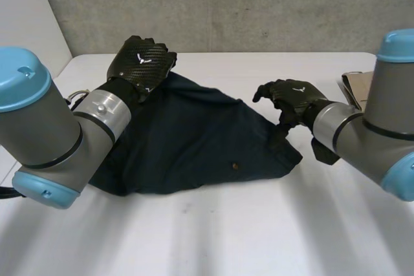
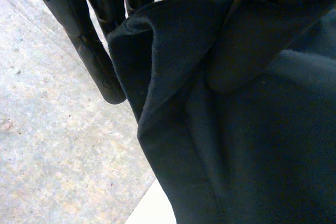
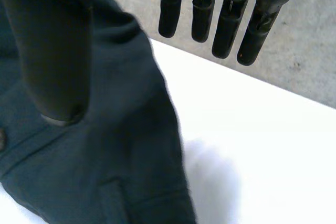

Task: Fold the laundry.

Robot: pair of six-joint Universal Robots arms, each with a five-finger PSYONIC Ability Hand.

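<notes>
The near part of the white table (image 1: 213, 237) is bare. Beyond it, across the table's middle and towards its left edge, a dark blue garment (image 1: 194, 140) forms a rough triangle, its far left corner held up off the table. Its long side faces the near edge, and a small button (image 1: 234, 167) shows near that side.

The right hand (image 1: 294, 98) hangs over the garment's right corner. In the right wrist view its fingers (image 3: 228, 24) are straight and slightly apart against the grey wall beyond the table's edge. The thumb (image 3: 52, 51) reaches down over the fabric, and nothing is held between them. I cannot tell whether the thumb tip touches the fabric.

Farther back, the left hand (image 1: 142, 63) is at the garment's far left corner. In the left wrist view a raised fold of the garment's edge (image 2: 157, 77) runs up between the fingers (image 2: 89, 51), which lie close side by side, and the thumb (image 2: 262, 35), so the hand pinches it.

At the table's far right edge lies a beige thing (image 1: 359, 85), partly hidden by the right arm (image 1: 375, 127). Behind the table stands a grey wall (image 1: 259, 4).
</notes>
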